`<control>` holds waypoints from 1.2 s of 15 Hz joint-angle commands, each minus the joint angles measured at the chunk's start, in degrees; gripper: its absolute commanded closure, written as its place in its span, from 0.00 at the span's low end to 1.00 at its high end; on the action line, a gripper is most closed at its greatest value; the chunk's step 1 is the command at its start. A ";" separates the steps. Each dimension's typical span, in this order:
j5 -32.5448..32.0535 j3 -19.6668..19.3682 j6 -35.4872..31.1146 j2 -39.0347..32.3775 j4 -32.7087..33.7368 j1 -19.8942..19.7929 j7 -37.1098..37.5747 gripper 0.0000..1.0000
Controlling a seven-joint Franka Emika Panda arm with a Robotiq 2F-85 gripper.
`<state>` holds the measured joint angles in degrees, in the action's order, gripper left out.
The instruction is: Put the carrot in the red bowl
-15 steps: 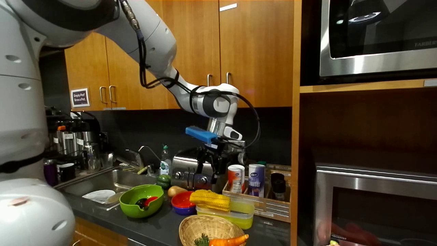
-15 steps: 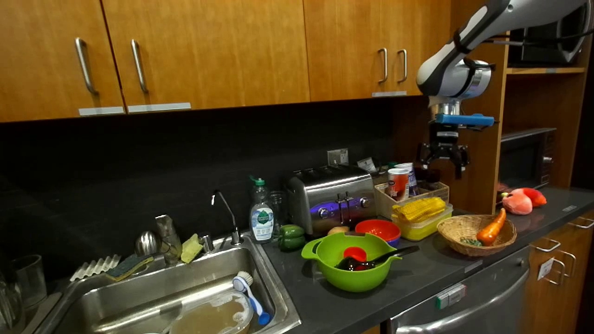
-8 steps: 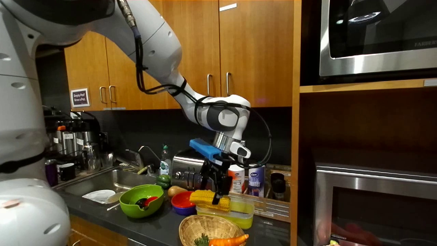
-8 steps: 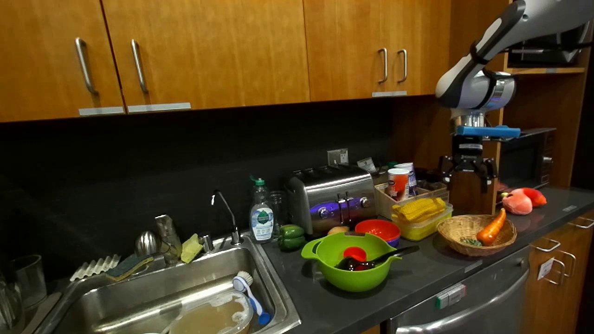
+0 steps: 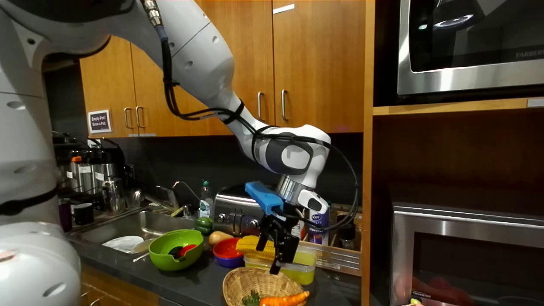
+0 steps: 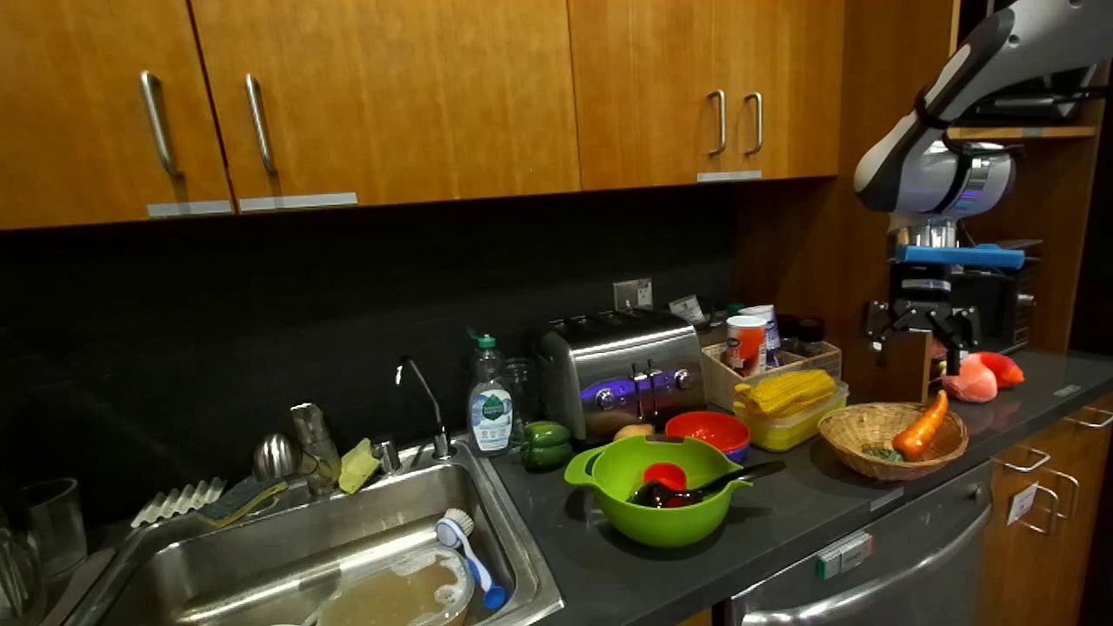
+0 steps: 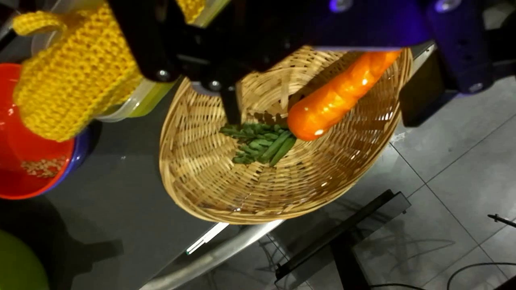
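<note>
Jaws parted with nothing between them, the gripper [image 6: 916,356] hangs above the basket [image 6: 874,422], right of frame in an exterior view. Inside that basket lies the carrot [image 7: 342,98], slanting from mid-frame to upper right in the wrist view. I judge this the approach, before any grasp. Next the gripper probably needs a turn so the jaws straddle the carrot crosswise, then a drop inside the rim, a squeeze, and a lift toward the red bowl [image 6: 700,421], right of centre in an exterior view.

Glossy, the carrot tapers from a rounded end; its leafy top [image 7: 258,145] looks soft. Thin woven strips form the basket. Round and smooth, the red bowl sits on or in a blue bowl [image 5: 229,262]; beside it is the corn [image 7: 76,80], in looped yellow stitches.
</note>
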<state>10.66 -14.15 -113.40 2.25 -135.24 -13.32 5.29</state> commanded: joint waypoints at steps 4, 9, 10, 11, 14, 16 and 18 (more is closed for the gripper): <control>3.19 -1.56 0.28 -1.72 1.14 -1.59 -0.27 0.00; 6.00 -2.22 1.05 -5.22 2.97 -2.35 -0.21 0.00; 6.44 -2.27 1.04 -5.70 3.16 -2.47 -0.23 0.00; 6.86 -2.33 1.01 -6.20 3.36 -2.56 -0.31 0.00; 8.04 -2.39 1.05 -7.23 3.72 -2.85 -0.50 0.00; 8.49 -2.44 1.08 -7.63 3.89 -3.05 -0.46 0.00; 8.19 -2.63 0.97 -7.69 3.69 -3.27 -0.07 0.00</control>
<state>17.89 -16.63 -113.34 -4.85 -132.42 -15.84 5.26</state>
